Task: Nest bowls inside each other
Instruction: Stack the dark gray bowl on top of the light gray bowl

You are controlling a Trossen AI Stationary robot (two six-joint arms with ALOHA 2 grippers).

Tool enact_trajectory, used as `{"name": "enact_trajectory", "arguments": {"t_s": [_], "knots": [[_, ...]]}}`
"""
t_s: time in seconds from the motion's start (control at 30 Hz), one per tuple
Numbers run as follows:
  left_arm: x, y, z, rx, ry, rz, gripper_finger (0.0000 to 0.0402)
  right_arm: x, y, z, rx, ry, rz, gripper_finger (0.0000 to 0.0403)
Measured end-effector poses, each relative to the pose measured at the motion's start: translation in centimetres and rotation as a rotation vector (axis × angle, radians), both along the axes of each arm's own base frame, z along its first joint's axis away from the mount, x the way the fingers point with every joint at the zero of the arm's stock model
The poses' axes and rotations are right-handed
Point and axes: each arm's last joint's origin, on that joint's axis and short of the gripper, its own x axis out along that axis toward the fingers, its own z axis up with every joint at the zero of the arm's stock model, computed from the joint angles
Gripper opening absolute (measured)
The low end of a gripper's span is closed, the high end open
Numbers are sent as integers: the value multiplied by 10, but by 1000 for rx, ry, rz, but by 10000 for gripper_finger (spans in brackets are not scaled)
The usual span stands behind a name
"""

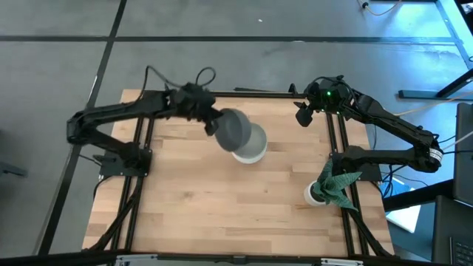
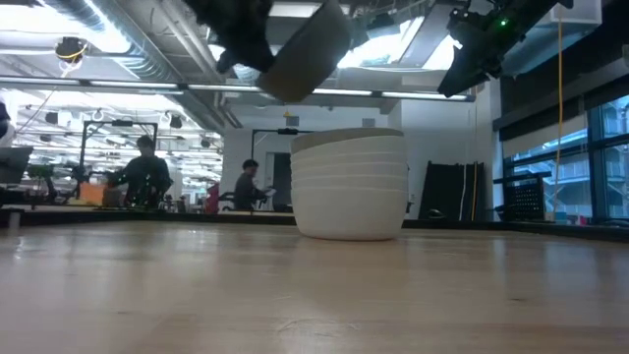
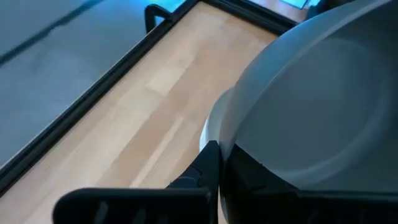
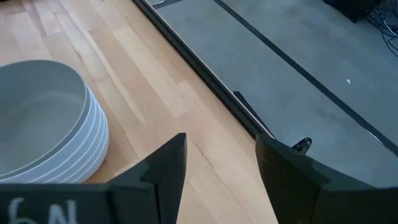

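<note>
one grey bowl [image 1: 235,130] in left gripper [image 1: 213,123] above stack [image 1: 250,145].

Only one marking shows: pale handwritten characters, seemingly "6A", on the dark body of the right arm's black two-finger gripper [image 4: 214,168], cut off by the picture edge.

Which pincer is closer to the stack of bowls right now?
Left. The left pincer holds a grey bowl tilted just above the stack of bowls; the right pincer hangs open, off toward the table's far right edge.
</note>
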Motion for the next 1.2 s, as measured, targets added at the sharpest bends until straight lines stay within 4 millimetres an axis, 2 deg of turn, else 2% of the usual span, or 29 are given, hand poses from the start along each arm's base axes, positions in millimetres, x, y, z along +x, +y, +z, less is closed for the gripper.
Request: {"name": "enact_trajectory", "arguments": {"t_s": [0.1, 0.2, 0.43, 0.67, 0.93, 1.2], "knots": [[13, 13, 14, -50, 6, -32, 0, 0, 0, 0, 1, -1, -1, 193], [27, 24, 18, -70, 74, -61, 0, 0, 0, 0, 1, -1, -1, 193], [60, 45, 6, -154, 288, -71, 0, 0, 0, 0, 1, 0, -1, 193], [93, 55, -9, -273, 306, -160, 0, 0, 0, 0, 0, 0, 0, 193], [101, 58, -33, -333, 425, -152, 0, -1, 0, -1, 9, 13, 0, 193], [109, 56, -40, -326, 419, -160, 0, -1, 0, -1, 11, 15, -1, 193]]}}
